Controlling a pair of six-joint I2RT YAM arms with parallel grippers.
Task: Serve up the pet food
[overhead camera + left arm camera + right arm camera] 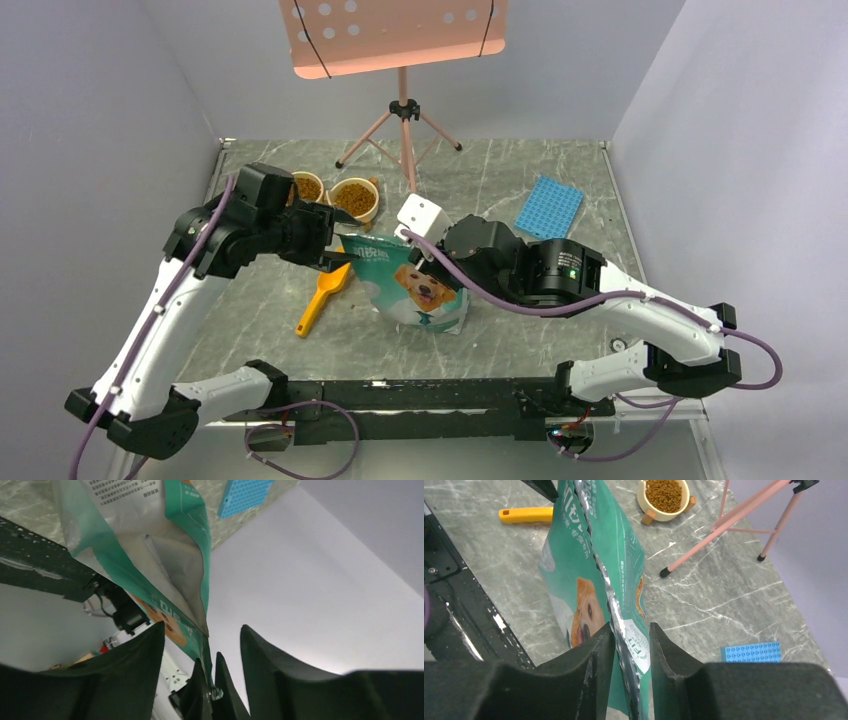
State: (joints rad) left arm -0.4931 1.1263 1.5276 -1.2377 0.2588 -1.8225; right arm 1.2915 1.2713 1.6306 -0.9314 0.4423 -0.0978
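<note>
Both left gripper (202,627) and right gripper (631,627) spread, straddling top edge of the bag (412,292)

Bag (569,575), at my right gripper (630,630): teal-green, I see a golden dog face, silver top seam
Pet food (664,494), ahead of that gripper: brown, in a cream bowl (659,516)
Scoop (524,514), ahead-left of it: yellow
Table (724,595), below it: grey marble, white veins
Plate (751,651), to its right: blue, studded grid
Stand legs (689,554), ahead-right: pink
</note>
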